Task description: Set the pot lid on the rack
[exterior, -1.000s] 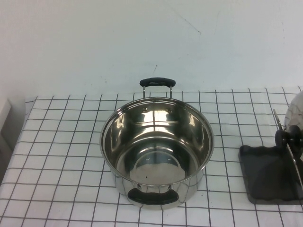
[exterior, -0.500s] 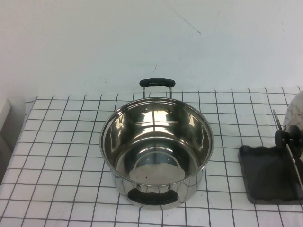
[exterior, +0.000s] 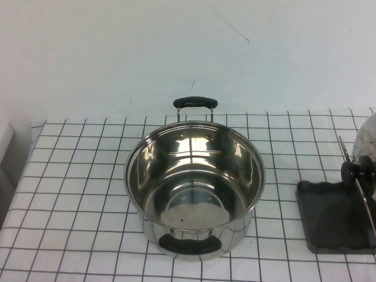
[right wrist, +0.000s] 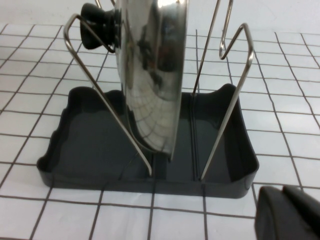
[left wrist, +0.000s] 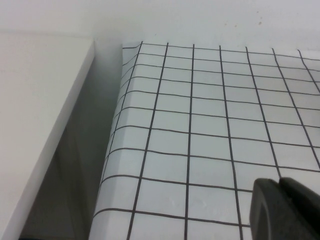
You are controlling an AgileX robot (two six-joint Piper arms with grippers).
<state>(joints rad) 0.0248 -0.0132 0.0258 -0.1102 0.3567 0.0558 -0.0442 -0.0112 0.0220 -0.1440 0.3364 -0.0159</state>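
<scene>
The shiny steel pot lid [exterior: 365, 140] with its black knob [exterior: 356, 171] stands on edge in the rack [exterior: 329, 226] at the table's right edge, partly cut off by the high view. In the right wrist view the lid [right wrist: 150, 75] leans upright between the wire stand's [right wrist: 226, 102] prongs, its rim down in the dark grey tray [right wrist: 75, 150]. My right gripper [right wrist: 282, 192] is shut and empty, just in front of the tray and apart from it. My left gripper [left wrist: 279, 184] is shut and empty over the checked cloth at the table's left edge. Neither gripper shows in the high view.
A deep steel pot [exterior: 194, 182] with two black handles stands open in the middle of the checked cloth [exterior: 76, 176]. A white ledge [left wrist: 35, 100] runs beside the table's left edge, with a gap between them.
</scene>
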